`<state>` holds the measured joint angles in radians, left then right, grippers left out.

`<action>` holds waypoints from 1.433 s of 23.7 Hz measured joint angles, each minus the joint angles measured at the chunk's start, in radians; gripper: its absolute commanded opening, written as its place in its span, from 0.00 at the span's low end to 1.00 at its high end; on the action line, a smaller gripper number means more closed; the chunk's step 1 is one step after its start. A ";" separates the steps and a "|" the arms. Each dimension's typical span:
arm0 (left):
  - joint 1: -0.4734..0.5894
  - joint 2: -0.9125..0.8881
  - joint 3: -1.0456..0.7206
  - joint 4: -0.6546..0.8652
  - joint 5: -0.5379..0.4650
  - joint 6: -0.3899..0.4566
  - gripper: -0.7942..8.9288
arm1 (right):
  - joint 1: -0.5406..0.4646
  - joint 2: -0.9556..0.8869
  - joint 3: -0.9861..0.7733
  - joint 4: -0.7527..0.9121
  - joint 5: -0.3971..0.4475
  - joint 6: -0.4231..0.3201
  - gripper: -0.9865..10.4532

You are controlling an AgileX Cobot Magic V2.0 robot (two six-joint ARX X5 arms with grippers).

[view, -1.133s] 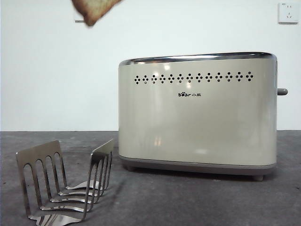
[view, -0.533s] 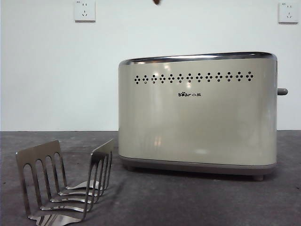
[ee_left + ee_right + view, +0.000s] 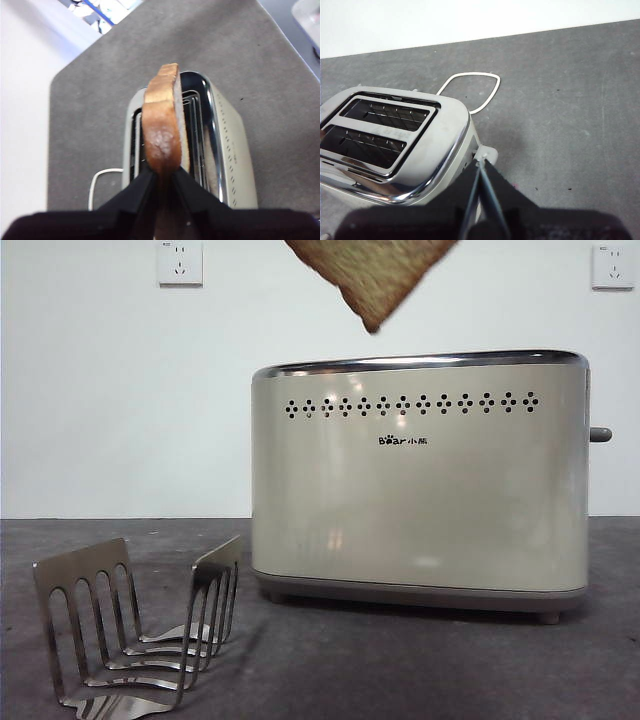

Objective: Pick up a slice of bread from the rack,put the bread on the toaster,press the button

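One rack (image 3: pixel 135 630) stands at the front view's 8 o'clock, on the grey table (image 3: pixel 420 670), its steel slots bare. One toaster (image 3: pixel 420 480) fills the middle and right of that view, well apart from the rack, with its two slots showing from above in the right wrist view. One button (image 3: pixel 600 434) sticks out of the toaster's narrow side at 3 o'clock. Two white sockets (image 3: pixel 180 262) sit on the wall, one at 11 o'clock and one at 2 o'clock.

There is one slice of bread (image 3: pixel 372 275). In the front view it hangs at 12 o'clock, cut off by the top edge, tilted so that one corner points down, just above the toaster's chrome rim and not touching it. The left gripper (image 3: pixel 161 175) is clamped on the slice, its two jaws pressed against the two faces at the crust end; the bread (image 3: pixel 161 125) reaches away from the jaws, edge-on to the camera, directly over the toaster's (image 3: pixel 235 155) open slots. A white cable (image 3: pixel 100 182) loops on the table behind the toaster.

The right gripper (image 3: pixel 481 167) hovers beside the toaster's (image 3: pixel 395 145) narrow end, its jaws drawn together with only a thin line between them, their tips well above the button (image 3: pixel 486 152).
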<state>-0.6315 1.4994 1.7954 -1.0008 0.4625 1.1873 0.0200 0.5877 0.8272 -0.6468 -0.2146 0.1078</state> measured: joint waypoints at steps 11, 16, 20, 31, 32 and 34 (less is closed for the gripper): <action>-0.003 0.072 0.000 -0.008 -0.034 0.010 0.07 | 0.000 0.000 0.000 -0.039 0.000 0.000 0.08; -0.003 0.095 0.000 -0.008 -0.051 0.010 0.07 | 0.000 0.000 0.000 -0.040 0.000 0.000 0.08; -0.006 0.116 0.000 -0.008 -0.106 0.010 0.07 | 0.000 0.000 0.000 -0.040 0.000 0.000 0.08; -0.099 0.181 0.004 0.012 -0.203 0.018 0.07 | 0.000 0.001 0.000 -0.050 -0.003 0.000 0.08; -0.106 0.186 0.006 0.017 -0.218 0.018 0.07 | 0.000 0.001 0.000 -0.060 -0.003 0.000 0.08; -0.121 0.202 0.006 0.031 -0.279 0.018 0.07 | 0.000 0.001 0.000 -0.075 -0.003 0.000 0.08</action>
<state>-0.7528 1.7016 1.8011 -0.9695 0.1837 1.2053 0.0200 0.5884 0.8272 -0.7216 -0.2176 0.1078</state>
